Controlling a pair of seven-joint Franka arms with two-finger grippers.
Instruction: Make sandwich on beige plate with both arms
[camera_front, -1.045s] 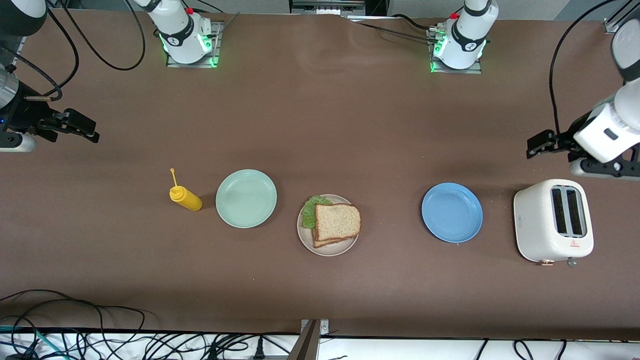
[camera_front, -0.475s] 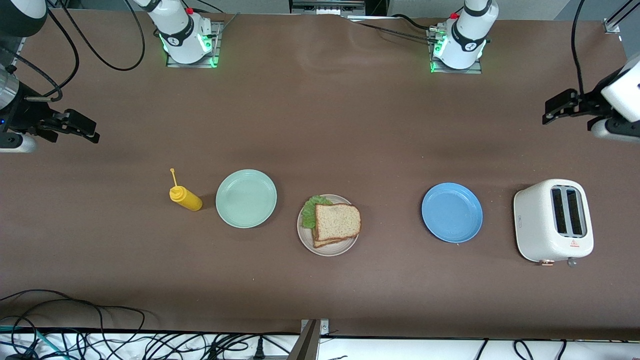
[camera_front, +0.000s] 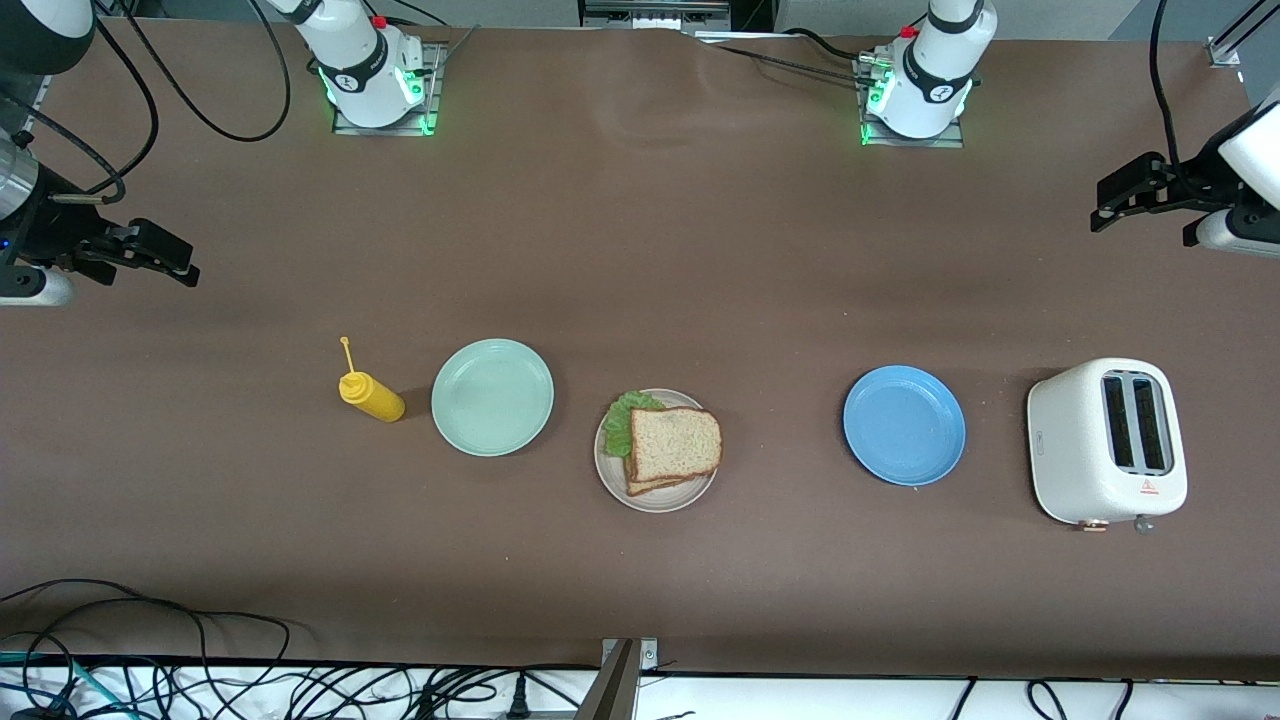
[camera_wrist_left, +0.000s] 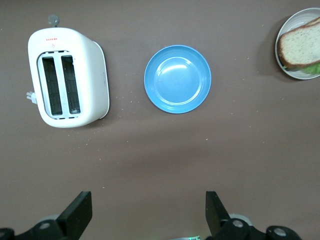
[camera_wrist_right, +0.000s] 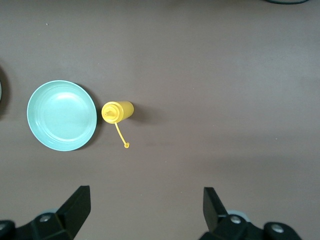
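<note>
The left gripper (camera_front: 1105, 205) hangs spread and empty at the frame's upper right, the right gripper (camera_front: 180, 262) likewise at mid-left, both well apart from the sandwich (camera_front: 672, 445) on the beige plate (camera_front: 610, 478) at lower centre.

Count's in: three plates on the table — one mint-green plate (camera_front: 492, 397), one beige plate (camera_front: 612, 478) at frame centre, one blue plate (camera_front: 904, 425) — plus two bread slices (camera_front: 675, 443), one lettuce leaf (camera_front: 622, 418), one yellow squeeze bottle (camera_front: 371, 394), one white toaster (camera_front: 1106, 441) and two arms.
</note>
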